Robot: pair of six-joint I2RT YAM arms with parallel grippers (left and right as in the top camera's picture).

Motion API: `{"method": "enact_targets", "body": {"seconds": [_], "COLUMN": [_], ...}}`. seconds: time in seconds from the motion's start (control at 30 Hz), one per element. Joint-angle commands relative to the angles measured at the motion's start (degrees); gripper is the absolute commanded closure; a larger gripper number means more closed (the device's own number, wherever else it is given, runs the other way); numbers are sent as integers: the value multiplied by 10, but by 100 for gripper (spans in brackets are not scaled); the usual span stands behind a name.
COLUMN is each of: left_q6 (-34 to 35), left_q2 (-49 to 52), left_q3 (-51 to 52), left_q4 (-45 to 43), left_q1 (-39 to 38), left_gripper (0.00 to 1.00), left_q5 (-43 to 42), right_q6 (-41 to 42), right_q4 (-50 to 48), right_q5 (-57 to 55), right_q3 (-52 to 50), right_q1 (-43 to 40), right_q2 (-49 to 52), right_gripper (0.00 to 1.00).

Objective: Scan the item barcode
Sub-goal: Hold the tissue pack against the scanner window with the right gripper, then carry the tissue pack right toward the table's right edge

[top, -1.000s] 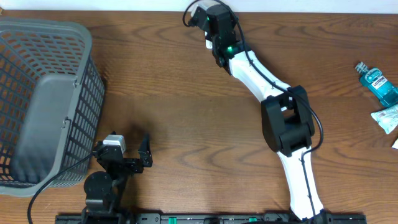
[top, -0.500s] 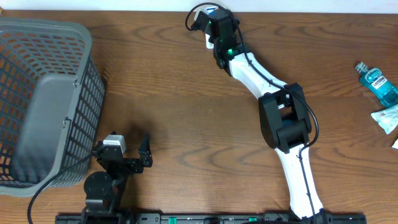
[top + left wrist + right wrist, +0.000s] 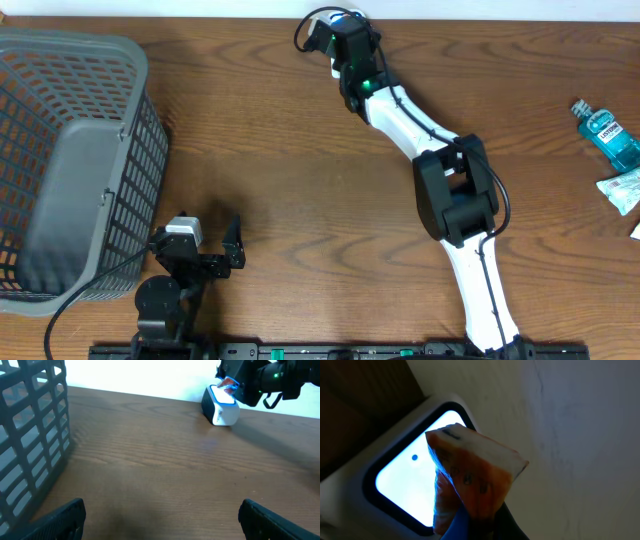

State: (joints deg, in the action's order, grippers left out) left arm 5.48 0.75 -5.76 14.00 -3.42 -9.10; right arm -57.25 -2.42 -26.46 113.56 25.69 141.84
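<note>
**A:** Starting from above, what is happening?

**B:** The right arm (image 3: 440, 170) is stretching across the wooden table (image 3: 280, 180) to its far edge. The right gripper (image 3: 336, 26) is sitting there, too dark for me to be reading its jaws. The left gripper (image 3: 207, 240) is waiting at the near edge beside the grey basket (image 3: 70, 150). A blue bottle (image 3: 608, 135) and a pale packet (image 3: 622, 190) are lying far right.

**A:** And the left wrist camera?

**B:** Its own fingers (image 3: 65, 520) are standing wide apart, gripping nothing. Far ahead, the right gripper is holding an orange packet (image 3: 229, 382) just above a white scanner (image 3: 220, 406), which is standing on the table at the back edge. The basket wall is filling the left side.

**A:** The right wrist camera?

**B:** The jaws are pinching the orange packet from below, closed tight on it. The packet is hanging directly before the scanner's glowing window. I cannot tell whether they are touching.
</note>
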Motion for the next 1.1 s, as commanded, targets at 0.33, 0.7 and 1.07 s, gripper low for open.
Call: {"method": "enact_targets", "body": {"seconds": [0.33,0.7,1.07], "left_q6": [-9,-9,-9], "left_q2": [-1,-1,-1], "left_q3": [8,8,8], "left_q4": [18,18,18], "left_q1": [1,1,1], "left_gripper": [2,2,2], "left_q5": [-7,-7,-7], "right_q6": [19,117,455], "right_q4": [104,285,417], "right_q5": [-16,-15,-205], "right_q3": [13,13,13], "right_q1": [30,30,-8], "right_q2": [-83,-197,-245], "right_gripper": [99,99,99]}}
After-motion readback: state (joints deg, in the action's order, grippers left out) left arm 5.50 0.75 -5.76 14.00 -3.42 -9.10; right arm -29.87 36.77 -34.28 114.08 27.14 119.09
